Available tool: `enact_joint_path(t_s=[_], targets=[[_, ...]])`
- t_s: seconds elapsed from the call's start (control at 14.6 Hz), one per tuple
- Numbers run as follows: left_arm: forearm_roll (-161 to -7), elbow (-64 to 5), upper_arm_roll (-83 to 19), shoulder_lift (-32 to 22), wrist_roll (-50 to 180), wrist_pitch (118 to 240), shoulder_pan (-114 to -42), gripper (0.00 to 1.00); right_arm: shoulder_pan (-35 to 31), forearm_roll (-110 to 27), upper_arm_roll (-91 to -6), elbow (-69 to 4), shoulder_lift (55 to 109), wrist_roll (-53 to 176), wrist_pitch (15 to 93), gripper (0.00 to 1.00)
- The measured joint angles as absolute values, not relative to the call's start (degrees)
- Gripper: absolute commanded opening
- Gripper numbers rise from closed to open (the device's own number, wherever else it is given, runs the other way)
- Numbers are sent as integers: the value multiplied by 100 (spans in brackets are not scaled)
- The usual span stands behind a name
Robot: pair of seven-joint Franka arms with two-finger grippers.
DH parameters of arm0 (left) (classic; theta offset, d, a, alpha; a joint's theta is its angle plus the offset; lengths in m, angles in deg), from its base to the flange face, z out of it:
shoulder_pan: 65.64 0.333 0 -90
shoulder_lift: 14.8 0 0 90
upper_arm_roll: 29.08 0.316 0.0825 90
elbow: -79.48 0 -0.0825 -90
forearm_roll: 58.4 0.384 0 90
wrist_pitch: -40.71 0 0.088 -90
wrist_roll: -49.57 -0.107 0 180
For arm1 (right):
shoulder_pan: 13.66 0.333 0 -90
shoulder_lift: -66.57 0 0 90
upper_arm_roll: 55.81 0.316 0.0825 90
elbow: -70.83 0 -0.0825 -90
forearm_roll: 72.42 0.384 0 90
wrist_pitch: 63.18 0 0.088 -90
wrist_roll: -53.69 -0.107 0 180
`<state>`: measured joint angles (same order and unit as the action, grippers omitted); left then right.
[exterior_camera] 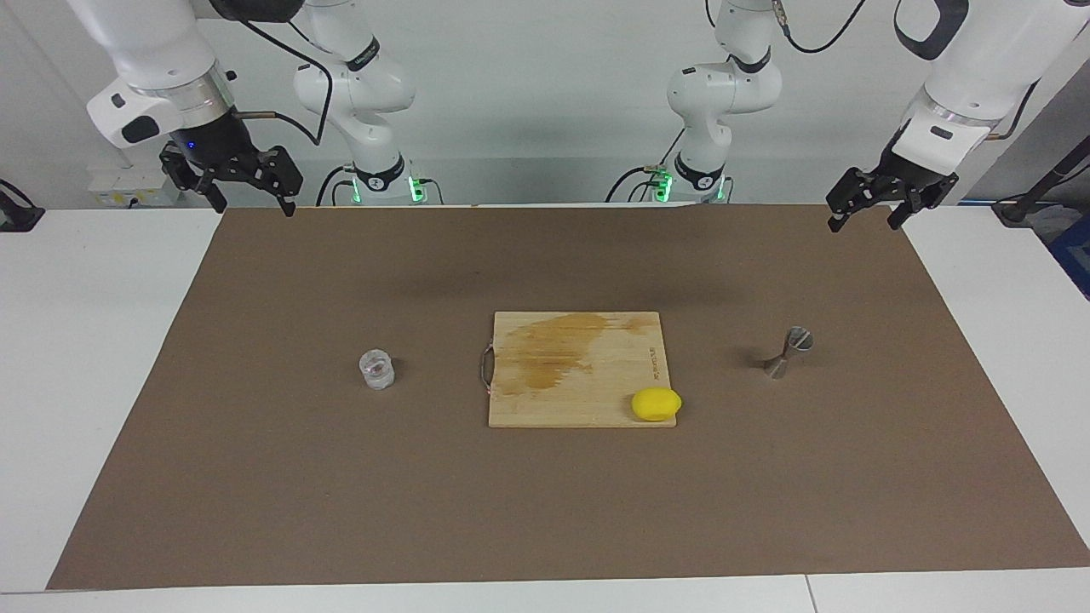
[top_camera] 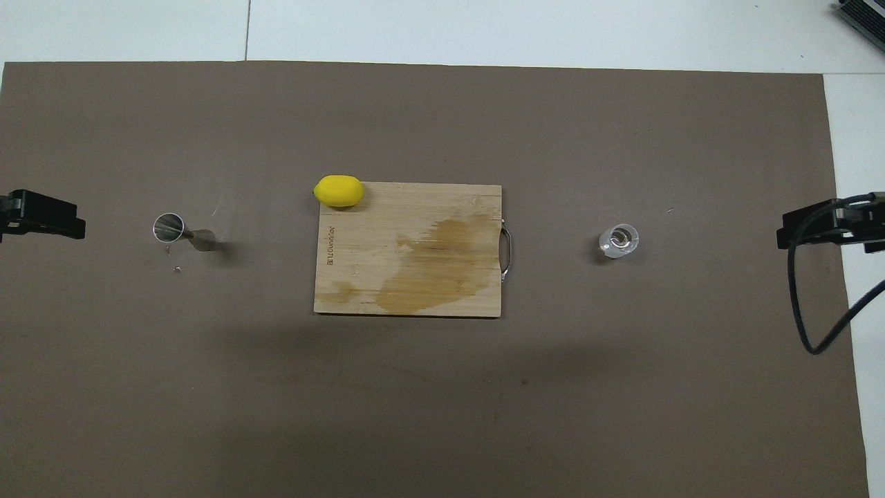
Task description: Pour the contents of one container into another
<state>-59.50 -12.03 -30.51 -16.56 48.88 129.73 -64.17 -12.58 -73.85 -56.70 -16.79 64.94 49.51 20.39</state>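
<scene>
Small clear glass cup and silver hourglass metal jigger stand apart; left gripper and right gripper hover, jaws spread, empty.

A lemon sits on the stained cutting board's corner (glass cup and jigger flanking).

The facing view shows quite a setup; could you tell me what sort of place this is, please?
Probably a robotics lab staged as a bar-prep station: two Franka arms stand at a white table covered by a brown mat, holding a cutting board with a lemon, a glass cup and a metal jigger.
</scene>
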Motion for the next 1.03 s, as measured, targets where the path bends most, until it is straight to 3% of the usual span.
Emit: enact_joint_path(t_s=[0.75, 1.03], targets=[[-5950, -1256, -3030, -1664, 4907, 13274, -6397, 100, -1261, -7387, -5681, -1679, 6494, 4951, 2039, 100], [-5950, -1889, -3008, -1842, 4907, 14108, -6370, 100, -1281, -7387, -5691, -1679, 6494, 4930, 2044, 100]])
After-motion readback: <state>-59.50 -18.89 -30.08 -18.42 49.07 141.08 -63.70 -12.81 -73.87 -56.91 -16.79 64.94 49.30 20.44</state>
